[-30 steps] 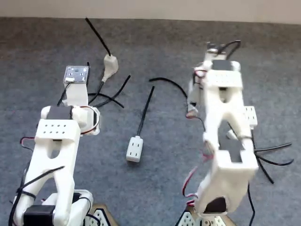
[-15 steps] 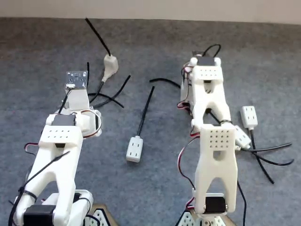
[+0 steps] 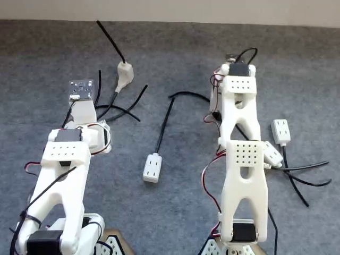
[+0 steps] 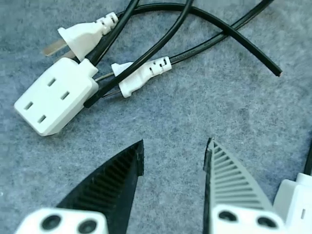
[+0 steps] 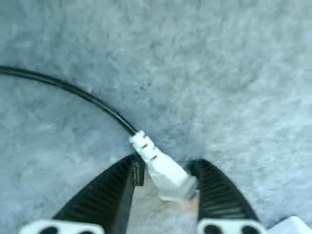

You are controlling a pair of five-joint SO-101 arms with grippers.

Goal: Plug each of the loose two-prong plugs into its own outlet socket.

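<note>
My left gripper (image 4: 175, 143) is open just above the carpet, nothing between its fingers. Beyond it lie a white three-way outlet socket (image 4: 53, 97) and two white two-prong plugs, one (image 4: 80, 39) with bare prongs and one (image 4: 141, 75) crossing a black cord. My right gripper (image 5: 165, 163) is closing low on the carpet, a finger on each side of a white plug (image 5: 168, 176) on a black cord (image 5: 73, 90). In the high view another outlet socket (image 3: 151, 168) lies between the left arm (image 3: 66, 154) and the right arm (image 3: 237, 95).
Two more white outlet sockets (image 3: 280, 130) (image 3: 272, 154) and black cords lie beside the right arm. A white outlet socket with a plug already in it lies at the far left. Loose cords (image 3: 119, 109) tangle near the left arm.
The right arm has brought its gripper down around the plug. The left arm has shifted slightly towards the far left.
</note>
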